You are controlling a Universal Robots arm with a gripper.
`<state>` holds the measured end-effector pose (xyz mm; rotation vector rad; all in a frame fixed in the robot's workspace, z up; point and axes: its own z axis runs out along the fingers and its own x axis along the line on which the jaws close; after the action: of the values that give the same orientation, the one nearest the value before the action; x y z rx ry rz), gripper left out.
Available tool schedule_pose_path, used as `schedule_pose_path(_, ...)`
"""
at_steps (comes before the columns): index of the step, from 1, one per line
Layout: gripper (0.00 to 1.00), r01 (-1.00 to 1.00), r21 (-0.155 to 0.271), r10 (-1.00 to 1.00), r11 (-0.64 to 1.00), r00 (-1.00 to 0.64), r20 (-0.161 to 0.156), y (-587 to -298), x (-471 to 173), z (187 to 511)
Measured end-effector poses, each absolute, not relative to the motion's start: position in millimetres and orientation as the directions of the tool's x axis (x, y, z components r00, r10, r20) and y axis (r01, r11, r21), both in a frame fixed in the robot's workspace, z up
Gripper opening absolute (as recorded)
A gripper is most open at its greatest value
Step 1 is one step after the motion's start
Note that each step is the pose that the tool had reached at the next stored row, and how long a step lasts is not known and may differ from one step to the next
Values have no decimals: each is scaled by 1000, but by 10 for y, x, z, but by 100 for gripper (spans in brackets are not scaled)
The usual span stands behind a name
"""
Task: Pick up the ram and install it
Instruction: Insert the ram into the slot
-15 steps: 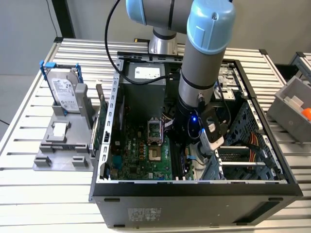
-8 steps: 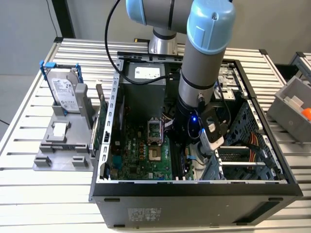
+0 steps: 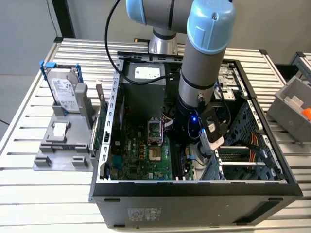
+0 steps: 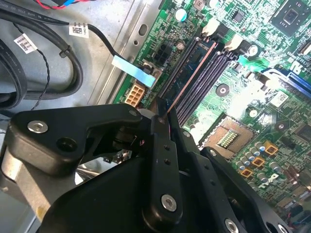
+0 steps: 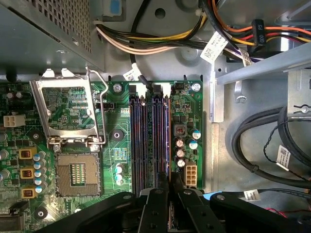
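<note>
the arm's own wrist hides most of the action in the exterior view, so the gripper is just a dark lump low inside the open pc case, right over the motherboard. in both wrist views the black linkage eats the lower part of the picture and cuts off the fingertips. the fingers look pinched close together on a thin edge-on strip, which i take to be the ram, a reddish-brown line running along one of the memory slots. how deep it sits in the slot i honestly can't tell, and the stick is barely a sliver in the first wrist view.

next to the slots there's the empty cpu socket with its metal latch frame flipped open. bundles of cables run along the case wall.

the case lies on its side on a slatted metal table. on the exterior view's left, a grey holder props up a hard drive. a grey bin sits at the exterior view's right edge, cut off.
</note>
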<state>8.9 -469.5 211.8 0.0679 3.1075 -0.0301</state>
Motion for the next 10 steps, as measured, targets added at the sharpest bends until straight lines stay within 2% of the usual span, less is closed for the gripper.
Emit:
schedule_pose_path(5,100,44,-19,44,999,-998,-34,-4695,89,2126)
schedule_pose_path(10,100,45,-18,45,999,-998,-33,-4695,89,2312)
